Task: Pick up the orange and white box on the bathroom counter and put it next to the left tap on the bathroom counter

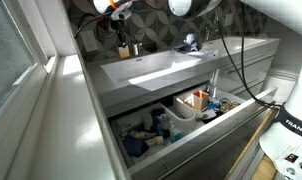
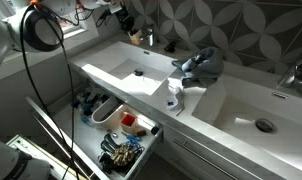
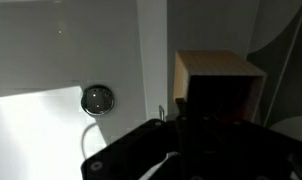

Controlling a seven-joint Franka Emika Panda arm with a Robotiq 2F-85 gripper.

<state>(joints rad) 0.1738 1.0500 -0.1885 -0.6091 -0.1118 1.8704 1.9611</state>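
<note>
The orange and white box (image 1: 122, 48) stands on the bathroom counter (image 1: 161, 86) at the back, right beside the left tap (image 1: 136, 47). My gripper (image 1: 120, 36) comes down onto it from above and looks shut on it. In the wrist view the box's tan top (image 3: 216, 63) sits just beyond my dark fingers (image 3: 213, 118), and the basin drain (image 3: 97, 98) is to its left. In an exterior view my gripper (image 2: 119, 18) is near the tap (image 2: 146, 38); the box is visible there.
The other tap (image 1: 191, 40) stands further along. A drawer full of clutter (image 1: 181, 115) is pulled open below the counter (image 2: 116, 125). A blue-grey cloth (image 2: 199, 65) and a white bottle (image 2: 173, 95) lie between the two basins. A black cable (image 2: 31, 70) hangs nearby.
</note>
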